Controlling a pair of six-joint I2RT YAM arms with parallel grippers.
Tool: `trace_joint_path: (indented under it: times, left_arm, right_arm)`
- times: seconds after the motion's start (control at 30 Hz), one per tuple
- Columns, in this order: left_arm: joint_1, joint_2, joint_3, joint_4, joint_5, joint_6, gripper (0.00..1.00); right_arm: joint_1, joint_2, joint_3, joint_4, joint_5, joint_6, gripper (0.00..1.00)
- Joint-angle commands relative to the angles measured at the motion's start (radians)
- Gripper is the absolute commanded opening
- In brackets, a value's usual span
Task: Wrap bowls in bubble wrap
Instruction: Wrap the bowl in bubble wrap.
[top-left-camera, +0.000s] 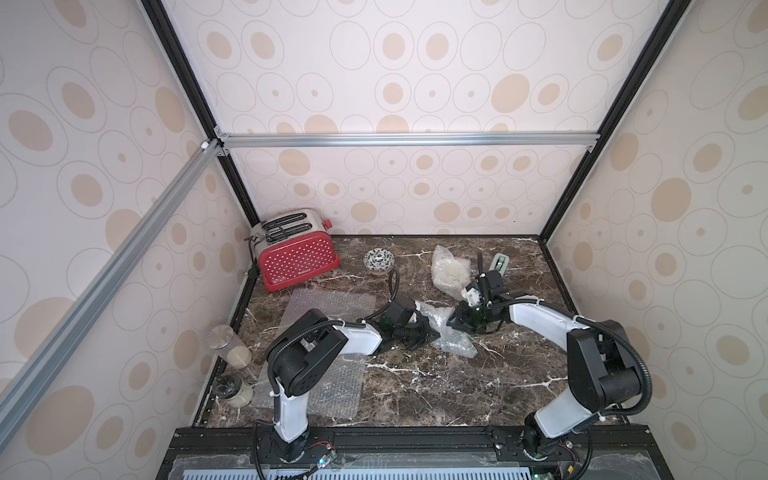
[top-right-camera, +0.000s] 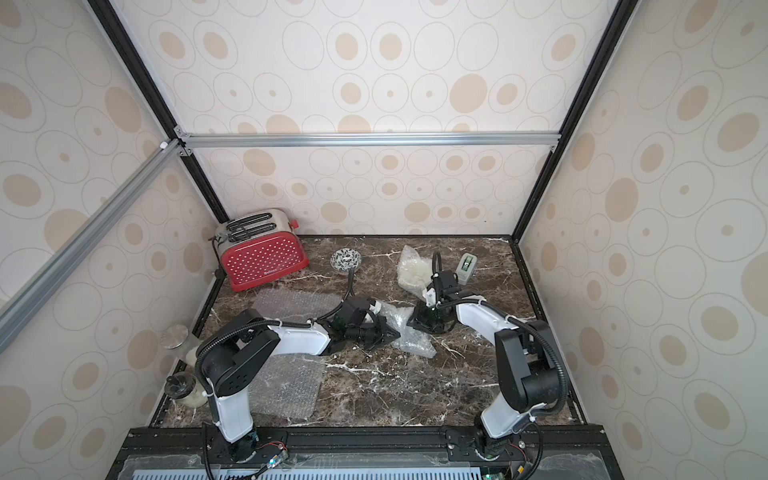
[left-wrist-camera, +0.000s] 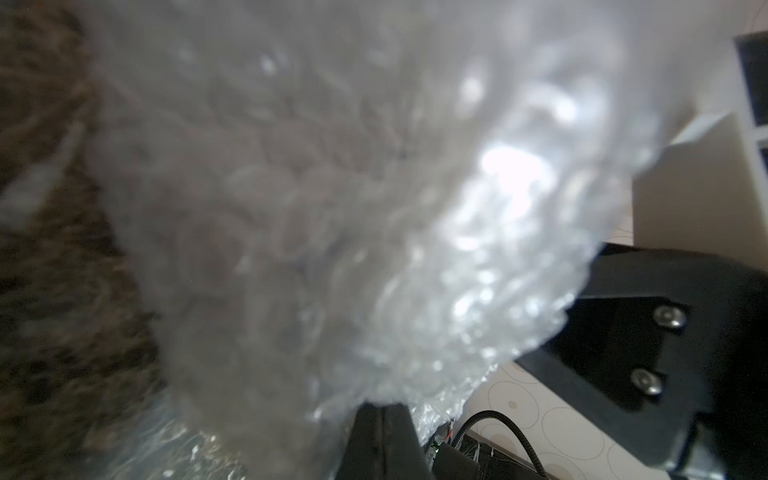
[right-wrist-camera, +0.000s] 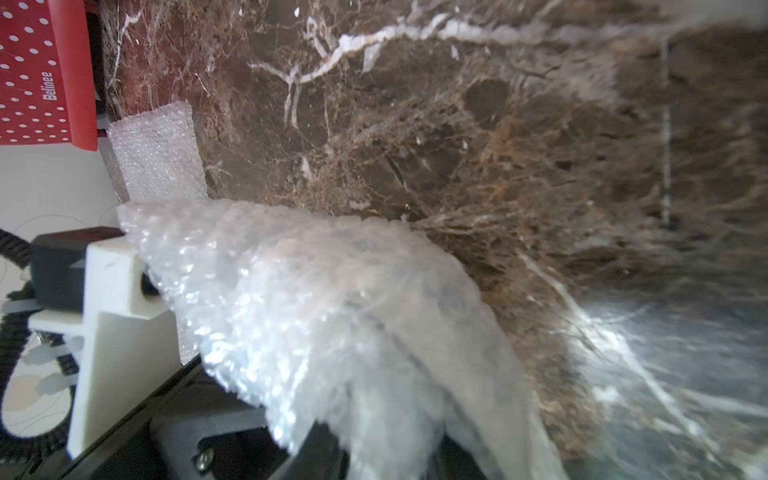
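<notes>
Left claw pinches crumpled clear bubble-wrap bundle, well right of red dotted toaster, likely holding folds shut; right claw alongside, grip cannot be told.

A leaf-patterned bowl stands upright at the far middle of the desk. Right of it lies a bundle of bubble wrap around something white. A crumpled wrap sits mid-desk. On the left lie a far sheet and a near sheet, both flat.
</notes>
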Motion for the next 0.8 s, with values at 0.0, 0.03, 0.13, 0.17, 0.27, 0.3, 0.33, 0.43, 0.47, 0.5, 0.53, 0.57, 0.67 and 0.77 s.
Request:
trace_joint_path:
  times: [0.0, 0.03, 0.13, 0.17, 0.27, 0.3, 0.33, 0.43, 0.47, 0.5, 0.53, 0.57, 0.67, 0.77]
  left_arm:
    - [-0.005, 0.028, 0.021, -0.089, -0.019, 0.026, 0.0]
    - [-0.005, 0.027, 0.027, -0.095, -0.019, 0.029, 0.0]
    - [-0.005, 0.03, 0.045, -0.107, -0.015, 0.038, 0.0]
    - [-0.005, 0.033, 0.05, -0.108, -0.014, 0.038, 0.0]
    - [-0.004, 0.037, 0.066, -0.113, -0.011, 0.038, 0.0]
    - [-0.004, 0.035, 0.07, -0.116, -0.01, 0.039, 0.0]
    - [-0.005, 0.034, 0.073, -0.119, -0.011, 0.04, 0.0]
    - [-0.005, 0.034, 0.085, -0.133, -0.012, 0.047, 0.0]
    - [-0.005, 0.035, 0.088, -0.136, -0.011, 0.048, 0.0]
    - [-0.005, 0.036, 0.09, -0.136, -0.011, 0.047, 0.0]
    - [-0.005, 0.037, 0.089, -0.136, -0.012, 0.047, 0.0]
    - [-0.005, 0.035, 0.088, -0.134, -0.012, 0.048, 0.0]
    - [-0.005, 0.034, 0.087, -0.134, -0.011, 0.047, 0.0]
    - [-0.005, 0.028, 0.085, -0.131, -0.011, 0.043, 0.0]
  right_arm:
    - [-0.018, -0.058, 0.045, -0.126, -0.037, -0.071, 0.29]
    - [-0.018, -0.064, 0.051, -0.119, -0.063, -0.073, 0.29]
    - [-0.013, -0.067, 0.06, -0.089, -0.114, -0.052, 0.31]
    - [-0.007, -0.063, 0.066, -0.087, -0.11, -0.053, 0.32]
    - [0.007, -0.045, 0.08, -0.085, -0.108, -0.052, 0.32]
    - [0.009, -0.04, 0.081, -0.075, -0.112, -0.046, 0.32]
    - [0.022, -0.032, 0.082, -0.062, -0.114, -0.04, 0.32]
    - [0.071, -0.005, 0.106, -0.049, -0.113, -0.034, 0.31]
    - [0.081, 0.006, 0.114, -0.041, -0.112, -0.03, 0.31]
    - [0.088, 0.019, 0.117, -0.024, -0.113, -0.023, 0.31]
    - [0.089, 0.029, 0.117, -0.009, -0.107, -0.018, 0.31]
    - [0.09, 0.041, 0.115, 0.01, -0.09, -0.009, 0.3]
    - [0.089, 0.085, 0.116, 0.043, -0.056, -0.002, 0.28]
    - [0.09, 0.157, 0.125, 0.061, -0.066, 0.0, 0.27]
